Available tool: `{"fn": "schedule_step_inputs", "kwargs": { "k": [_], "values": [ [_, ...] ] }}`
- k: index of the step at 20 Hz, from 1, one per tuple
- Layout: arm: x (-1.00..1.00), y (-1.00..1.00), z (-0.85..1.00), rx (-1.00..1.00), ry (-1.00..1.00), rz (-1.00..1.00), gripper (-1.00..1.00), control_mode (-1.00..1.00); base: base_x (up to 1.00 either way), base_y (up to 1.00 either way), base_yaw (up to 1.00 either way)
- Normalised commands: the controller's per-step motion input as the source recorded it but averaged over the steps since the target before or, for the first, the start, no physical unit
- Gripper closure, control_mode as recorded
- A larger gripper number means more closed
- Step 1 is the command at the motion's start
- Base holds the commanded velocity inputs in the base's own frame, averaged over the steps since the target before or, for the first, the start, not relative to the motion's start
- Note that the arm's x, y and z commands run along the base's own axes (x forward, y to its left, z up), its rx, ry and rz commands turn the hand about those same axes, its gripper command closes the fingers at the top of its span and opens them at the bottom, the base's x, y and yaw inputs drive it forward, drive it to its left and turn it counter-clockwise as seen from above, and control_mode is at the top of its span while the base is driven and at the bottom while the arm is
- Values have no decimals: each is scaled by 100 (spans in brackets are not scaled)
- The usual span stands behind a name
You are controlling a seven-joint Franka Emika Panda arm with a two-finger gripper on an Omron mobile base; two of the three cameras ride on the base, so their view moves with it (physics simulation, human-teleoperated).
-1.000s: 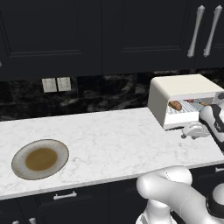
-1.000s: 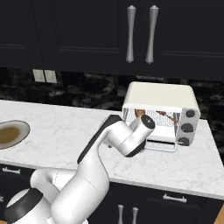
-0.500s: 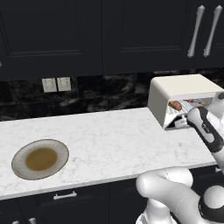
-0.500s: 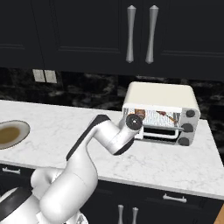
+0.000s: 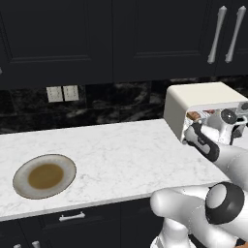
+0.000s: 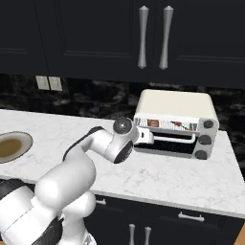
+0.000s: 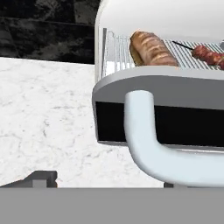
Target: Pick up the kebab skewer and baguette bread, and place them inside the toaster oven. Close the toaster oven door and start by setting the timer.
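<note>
I am closing the toaster oven door [image 7: 175,118], with the baguette bread [image 7: 151,49] and kebab skewer [image 7: 209,55] already lying on the rack of the toaster oven [image 6: 174,105]. The gripper [image 6: 146,137] is spread wide at the door's left end, grasping nothing. The fingers might slip off the curved handle [image 7: 148,144], leaving the door ajar. I cannot make out actual contact, but the timer knobs [image 6: 205,139] are clearly distinguishable.

Kebab skewer [image 7: 209,54] runs off right edge (half unseen).
</note>
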Motion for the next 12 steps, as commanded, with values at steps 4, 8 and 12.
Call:
{"fn": "schedule_step_inputs", "kwargs": {
  "k": [4, 8, 12],
  "values": [
    [55, -20, 50, -16, 2, -6, -100, -100, 0, 0, 0],
    [49, -4, 35, -13, 0, -4, -100, -100, 0, 0, 0],
    [52, 0, 22, -11, -1, -1, -100, -100, 0, 0, 0]
  ]
}}
